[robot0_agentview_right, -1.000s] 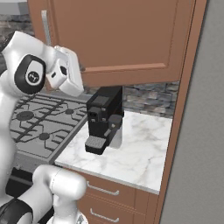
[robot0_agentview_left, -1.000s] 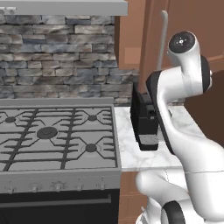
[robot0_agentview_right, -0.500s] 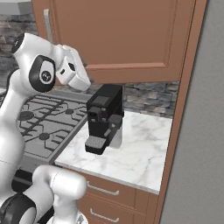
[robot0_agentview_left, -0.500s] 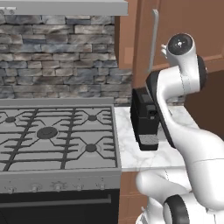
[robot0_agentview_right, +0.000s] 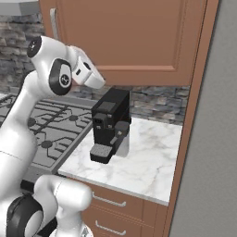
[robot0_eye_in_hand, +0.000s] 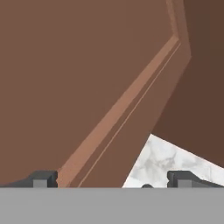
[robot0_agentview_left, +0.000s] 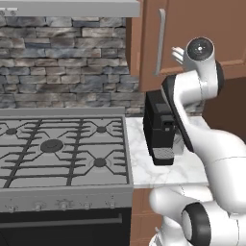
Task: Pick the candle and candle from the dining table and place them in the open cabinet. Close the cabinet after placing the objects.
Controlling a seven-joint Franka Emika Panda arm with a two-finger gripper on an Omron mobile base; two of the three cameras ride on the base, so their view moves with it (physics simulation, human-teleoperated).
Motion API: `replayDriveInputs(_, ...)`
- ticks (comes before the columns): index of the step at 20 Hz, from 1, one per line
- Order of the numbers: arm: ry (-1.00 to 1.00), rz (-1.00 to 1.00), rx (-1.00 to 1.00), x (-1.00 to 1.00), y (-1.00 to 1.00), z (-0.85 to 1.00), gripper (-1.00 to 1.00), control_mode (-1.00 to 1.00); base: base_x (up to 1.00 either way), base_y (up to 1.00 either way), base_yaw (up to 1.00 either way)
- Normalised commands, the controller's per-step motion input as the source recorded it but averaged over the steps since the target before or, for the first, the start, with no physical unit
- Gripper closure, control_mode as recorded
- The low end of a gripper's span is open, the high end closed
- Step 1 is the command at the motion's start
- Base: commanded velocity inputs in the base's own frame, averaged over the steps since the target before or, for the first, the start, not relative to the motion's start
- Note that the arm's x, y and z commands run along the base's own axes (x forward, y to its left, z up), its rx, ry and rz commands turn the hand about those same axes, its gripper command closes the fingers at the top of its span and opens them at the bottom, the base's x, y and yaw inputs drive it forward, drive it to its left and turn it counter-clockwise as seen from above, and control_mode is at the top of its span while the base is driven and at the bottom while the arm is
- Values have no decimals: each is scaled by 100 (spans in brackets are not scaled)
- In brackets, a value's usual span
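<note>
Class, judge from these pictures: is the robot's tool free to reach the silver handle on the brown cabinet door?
Probably yes. The tool is open and empty, facing the cabinet door; nothing sits between it and the handle.

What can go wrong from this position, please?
1. The gripper has its jaws wide open and empty, close to the cabinet door; swinging further, a fingertip could hit or scrape the wood.
2. The black coffee machine stands on the marble counter just under the arm; lowering the elbow might knock it.
3. The door looks slightly open here and no candle is in sight, so the task may be unfinished.
</note>
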Motion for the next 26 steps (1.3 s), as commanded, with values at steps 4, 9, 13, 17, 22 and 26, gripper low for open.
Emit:
replayDriveInputs(4, 2, 7, -5, 64, 12, -12, -100, -100, 0, 0, 0)
replayDriveInputs(9, 5, 5, -5, 66, 10, -12, -100, -100, 0, 0, 0)
replayDriveInputs(13, 5, 4, -4, 66, 5, -13, -100, -100, 0, 0, 0)
replayDriveInputs(17, 5, 1, -6, 64, 3, -14, -100, -100, 0, 0, 0)
replayDriveInputs(22, 3, 0, -7, 60, 1, -15, -100, -100, 0, 0, 0)
replayDriveInputs(26, 3, 0, -11, 57, 0, -19, -100, -100, 0, 0, 0)
